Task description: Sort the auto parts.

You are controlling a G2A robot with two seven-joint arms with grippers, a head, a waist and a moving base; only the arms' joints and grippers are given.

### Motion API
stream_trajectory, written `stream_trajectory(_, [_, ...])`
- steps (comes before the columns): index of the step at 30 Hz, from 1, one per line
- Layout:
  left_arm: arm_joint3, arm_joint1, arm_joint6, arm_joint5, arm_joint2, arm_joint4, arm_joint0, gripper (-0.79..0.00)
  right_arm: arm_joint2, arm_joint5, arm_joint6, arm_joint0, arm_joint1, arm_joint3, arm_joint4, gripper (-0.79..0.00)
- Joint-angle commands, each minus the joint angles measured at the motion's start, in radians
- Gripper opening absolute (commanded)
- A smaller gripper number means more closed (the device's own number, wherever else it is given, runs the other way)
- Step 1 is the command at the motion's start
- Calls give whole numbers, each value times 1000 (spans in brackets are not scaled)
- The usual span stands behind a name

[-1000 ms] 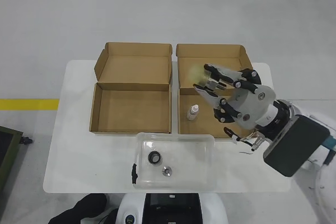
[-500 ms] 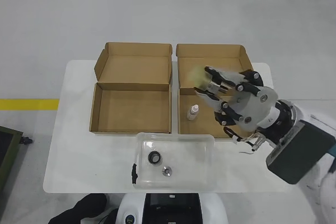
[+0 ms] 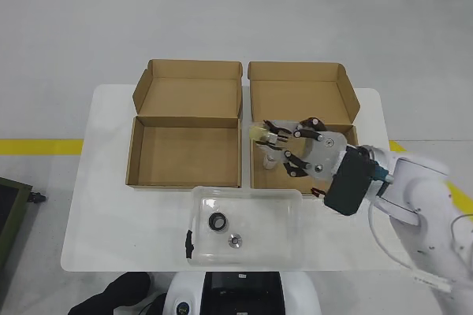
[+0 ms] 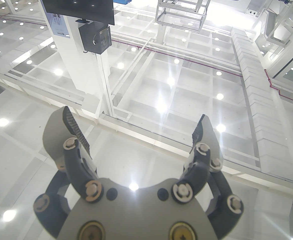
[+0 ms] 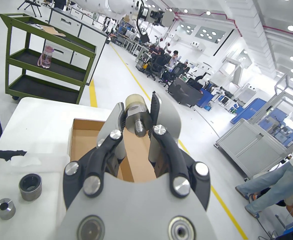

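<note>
The right gripper clamps a threaded stud (yellowish cap at its far end) tight between its jaws. It hangs over the right one of two open cardboard boxes, the left box at 11 o'clock on the white table and the right box at 1. At 6 o'clock a clear bin holds a dark ring and a steel bushing, near each other but apart. The left gripper faces the ceiling, jaws spread wide.

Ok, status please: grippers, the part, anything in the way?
Right gripper shut on threaded part, above right box. Left gripper open, empty. Small white bottle sits in that box, near the part.
</note>
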Motion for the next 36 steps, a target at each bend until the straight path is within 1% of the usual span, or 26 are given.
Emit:
stream_trajectory(1, [0, 0, 0, 0, 0, 0, 0, 0, 5, -16, 14, -11, 2, 11, -2, -785])
stream_trajectory(5, [0, 0, 0, 0, 0, 0, 0, 0, 24, -75, 58, -41, 9, 35, -8, -785])
stream_trajectory(11, [0, 0, 0, 0, 0, 0, 0, 0, 99, -162, 149, -84, 26, 59, -16, -785])
stream_trajectory(15, [0, 0, 0, 0, 0, 0, 0, 0, 156, -217, 218, -118, 39, 90, -4, -785])
stream_trajectory(18, [0, 0, 0, 0, 0, 0, 0, 0, 190, -240, 294, -141, 47, 108, 17, -785])
stream_trajectory(22, [0, 0, 0, 0, 0, 0, 0, 0, 211, -244, 419, -154, 55, 133, 42, -785])
stream_trajectory(27, [0, 0, 0, 0, 0, 0, 0, 0, 204, -220, 572, -153, 61, 149, 87, -785])
stream_trajectory(32, [0, 0, 0, 0, 0, 0, 0, 0, 163, -197, 706, -124, 62, 173, 103, -785])
stream_trajectory(36, [0, 0, 0, 0, 0, 0, 0, 0, 102, -201, 772, -71, 58, 222, 121, -785])
